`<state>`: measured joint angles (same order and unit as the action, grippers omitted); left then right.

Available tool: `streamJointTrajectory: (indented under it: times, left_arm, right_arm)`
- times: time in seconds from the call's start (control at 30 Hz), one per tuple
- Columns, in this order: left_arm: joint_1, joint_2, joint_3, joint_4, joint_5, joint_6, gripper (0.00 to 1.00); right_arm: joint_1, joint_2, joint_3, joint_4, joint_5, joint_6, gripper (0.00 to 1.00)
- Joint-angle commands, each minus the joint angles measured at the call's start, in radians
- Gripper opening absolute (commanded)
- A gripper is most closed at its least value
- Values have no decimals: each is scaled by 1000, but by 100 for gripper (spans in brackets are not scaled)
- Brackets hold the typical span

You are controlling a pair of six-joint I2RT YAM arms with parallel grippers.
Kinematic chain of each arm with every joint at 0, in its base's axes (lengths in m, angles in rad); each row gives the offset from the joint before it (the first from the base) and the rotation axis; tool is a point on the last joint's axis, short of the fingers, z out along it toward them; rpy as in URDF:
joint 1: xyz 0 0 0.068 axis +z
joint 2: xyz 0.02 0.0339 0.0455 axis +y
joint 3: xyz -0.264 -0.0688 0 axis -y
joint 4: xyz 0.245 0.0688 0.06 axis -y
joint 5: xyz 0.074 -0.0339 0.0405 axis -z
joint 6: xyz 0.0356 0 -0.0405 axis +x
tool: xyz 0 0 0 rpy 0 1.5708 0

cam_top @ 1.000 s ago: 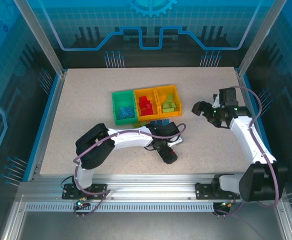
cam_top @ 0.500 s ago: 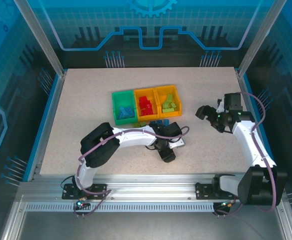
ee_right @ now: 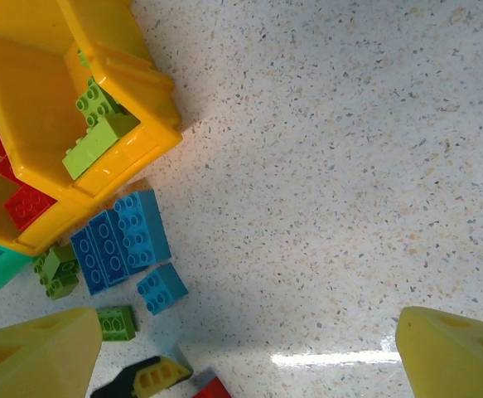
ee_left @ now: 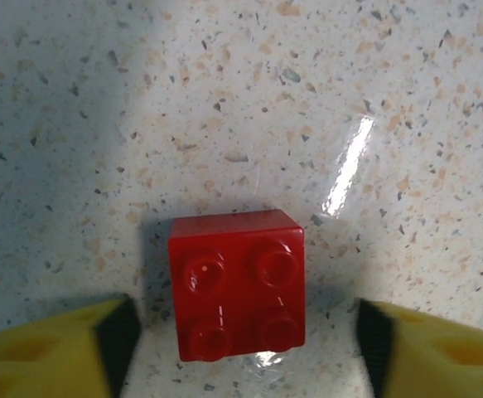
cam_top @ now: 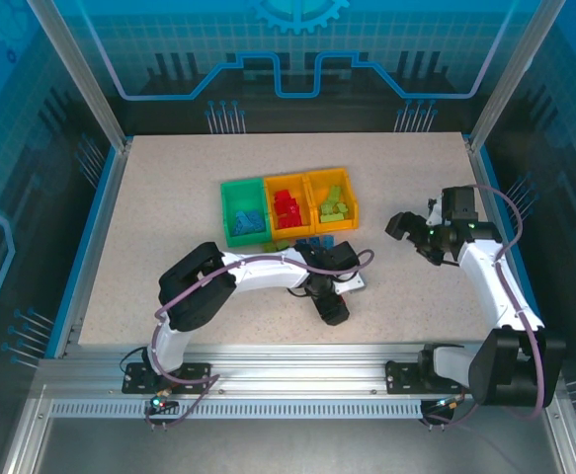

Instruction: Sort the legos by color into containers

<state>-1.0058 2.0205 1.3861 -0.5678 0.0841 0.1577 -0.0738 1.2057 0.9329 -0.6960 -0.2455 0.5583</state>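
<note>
Red 2x2 lego [ee_left: 237, 284] lay studs-up on the speckled table [ee_left: 349, 99], between the yellow fingers [ee_left: 42, 352] of the left gripper [ee_left: 245, 338]. Jaws stood open w/ bare table showing on each side of the brick, so no contact, nothing held. In top view that gripper pointed down at the table just near-right of the bins. Three bins sat in a row mid-table, side by side: green bin [cam_top: 225, 212] on the left w/ blue legos [cam_top: 249, 223], middle orange bin [cam_top: 289, 233] w/ red legos [cam_top: 287, 205], right orange bin [cam_top: 353, 202] w/ lime legos [cam_top: 333, 208]. Loose pcs lay just near of the bins: long blue bricks [ee_right: 121, 240], a small blue brick [ee_right: 162, 288], green bricks [ee_right: 57, 269]. Right gripper [cam_top: 407, 228] hovered right of the bins, well apart from them, jaws wide open, bare table between its fingers, empty.
</note>
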Motion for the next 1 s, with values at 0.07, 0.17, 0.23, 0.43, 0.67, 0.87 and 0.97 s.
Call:
streamJointTrajectory:
  times: [0.07, 0.17, 0.23, 0.43, 0.67, 0.87, 0.97]
  left_arm:
    - [-5, -55, -21, -6, -69, 31, 85]
    - [-5, -42, 3, -12, -71, 49, 86]
    - [-5, -17, 29, -24, -74, 66, 85]
    - [-4, 47, 86, -44, -37, 121, 83]
    - [-1, 77, 116, -63, -5, 110, 75]
    - [-2, 78, 91, -63, 14, 103, 59]
    - [0, 72, 88, -58, 22, 88, 46]
  right_arm:
    - [-28, -18, -10, -10, -30, -12, 93]
    - [-30, -17, -18, -1, -42, -5, 93]
    - [-31, -18, -20, 0, -45, -3, 93]
    - [-36, -35, -17, -13, -41, -9, 93]
    - [-44, -41, -22, -19, -43, -9, 93]
    - [-49, -43, -22, -18, -43, -10, 93]
    - [-49, -43, -26, -19, -41, -9, 94]
